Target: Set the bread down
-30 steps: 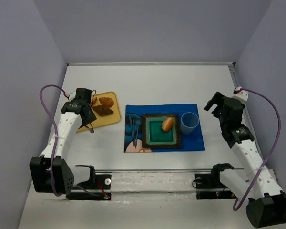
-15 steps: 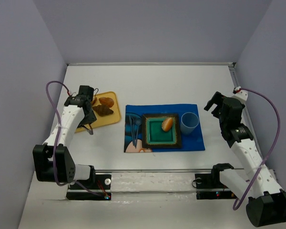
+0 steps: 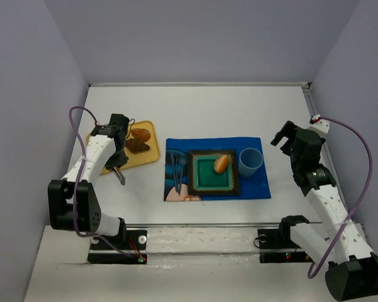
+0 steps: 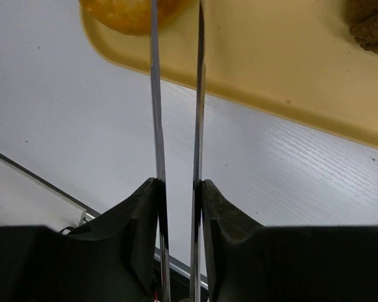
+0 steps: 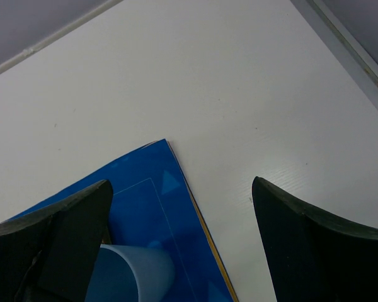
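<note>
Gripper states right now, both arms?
Left gripper: jaws nearly together around metal tongs; whether any bread is between the blades cannot be told.
Right gripper: open, holding nothing.

The left fingers [image 4: 156, 94] are matt black plastic, with thin bare-metal tongs with a dull shine between them; the right fingers [image 5: 69, 233] are matt black plastic too. The table [image 4: 271, 163] is matt white with a fine grain. The yellow tray [image 4: 283, 56] looks like smooth matt plastic, the golden bread piece [image 4: 129, 12] finely pitted, the brown bread piece [image 4: 372, 25] rough and crumbly. The blue mat [image 5: 157, 214] is smooth with a faint sheen, the cup [image 5: 135, 270] smooth plastic
</note>
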Available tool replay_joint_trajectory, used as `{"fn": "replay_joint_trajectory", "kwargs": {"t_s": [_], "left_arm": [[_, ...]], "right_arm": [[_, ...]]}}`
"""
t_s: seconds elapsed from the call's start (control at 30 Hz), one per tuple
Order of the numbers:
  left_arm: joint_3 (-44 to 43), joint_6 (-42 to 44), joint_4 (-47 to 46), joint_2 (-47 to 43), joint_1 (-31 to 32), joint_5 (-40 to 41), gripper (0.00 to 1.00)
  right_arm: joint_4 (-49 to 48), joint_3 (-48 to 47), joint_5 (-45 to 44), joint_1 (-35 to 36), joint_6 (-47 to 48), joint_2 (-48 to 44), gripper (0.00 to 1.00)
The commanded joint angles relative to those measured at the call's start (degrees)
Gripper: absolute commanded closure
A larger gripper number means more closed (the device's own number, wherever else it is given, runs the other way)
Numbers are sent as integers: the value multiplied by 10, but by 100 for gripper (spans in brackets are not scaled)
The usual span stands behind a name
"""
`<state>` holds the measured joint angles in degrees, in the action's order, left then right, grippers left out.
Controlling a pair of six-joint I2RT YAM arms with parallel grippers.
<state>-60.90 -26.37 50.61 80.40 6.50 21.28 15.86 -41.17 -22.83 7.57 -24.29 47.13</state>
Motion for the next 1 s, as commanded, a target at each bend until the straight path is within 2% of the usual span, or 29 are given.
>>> {"fn": "replay_joint_trajectory", "kwargs": {"t_s": [0.0,0.07,0.1,0.13,0.23,0.4,0.5,0.63,0.73,0.77,0.83,0.9,0.97], "left_arm": [[-29,3,24,3,10,18,75],[-36,-3,32,2,16,20,83],[-40,-7,35,-1,18,24,93],[-44,-10,38,-2,20,26,94],[-64,-18,41,-22,25,39,94],[-102,-16,18,-76,30,16,94],[-120,-9,5,-111,34,-10,94],[-136,0,-18,-150,54,-84,94],[-135,4,-59,-161,125,-131,94],[-138,4,-75,-162,180,-138,94],[-146,4,-83,-152,229,-168,94],[-156,-1,-85,-146,288,-172,94],[-157,-7,-81,-140,321,-153,94]], "right_arm": [[-28,4,-22,-1,-6,-11,3],[-28,4,-24,-1,-7,-10,3],[-28,4,-23,-1,-6,-10,3],[-28,4,-23,-1,-6,-10,3],[-28,4,-23,-1,-7,-11,3],[-28,6,-21,-1,-7,-16,3],[-29,7,-23,-1,-7,-22,3],[-29,7,-24,-1,-7,-23,3],[-30,7,-24,-1,-7,-24,3],[-29,7,-23,-1,-7,-25,3],[-29,9,-25,-1,-6,-27,3],[-29,9,-26,-1,-5,-30,3],[-30,10,-24,-1,-5,-33,3]]}}
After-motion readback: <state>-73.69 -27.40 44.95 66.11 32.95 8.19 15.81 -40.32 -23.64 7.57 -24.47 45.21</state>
